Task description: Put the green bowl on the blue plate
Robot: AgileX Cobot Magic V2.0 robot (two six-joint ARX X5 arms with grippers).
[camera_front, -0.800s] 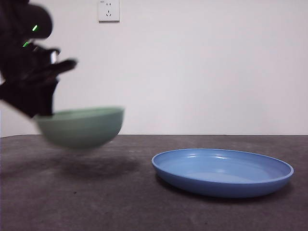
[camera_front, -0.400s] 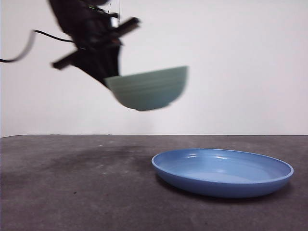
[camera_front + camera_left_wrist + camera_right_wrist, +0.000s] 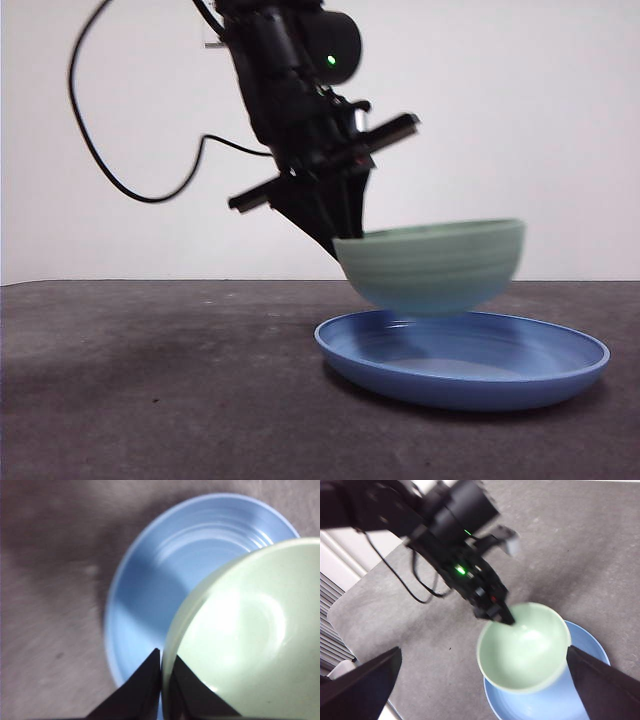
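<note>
Left arm pose: your left arm came in from the top of the front view, big and dark, angled down toward the green bowl (image 3: 432,263), with a black cable (image 3: 110,170) looping off behind it.
Left gripper: your left gripper (image 3: 161,680) sat at the bowl's rim on the side away from the plate's far edge; its fingers (image 3: 145,690) were clamped on that rim, one outside the wall and one inside.
Green bowl: you held it upright and near level, off the counter (image 3: 150,390), directly above the blue plate (image 3: 560,375). In the front view its base hung just over the plate's rim line; whether it touched the plate floor, you could not tell.
Blue plate: it lay flat on the counter, wider than the bowl, its bare inside showing around the bowl in the left wrist view.
Right arm pose: your right gripper (image 3: 485,690) waited high and well apart, looking down on the bowl and plate; its fingers (image 3: 365,680) stood wide apart, holding nothing.
Surroundings: the dark counter ran back to a plain pale wall (image 3: 560,120).
In the way: only the left arm itself, which hid part of the bowl's rim from the front.
</note>
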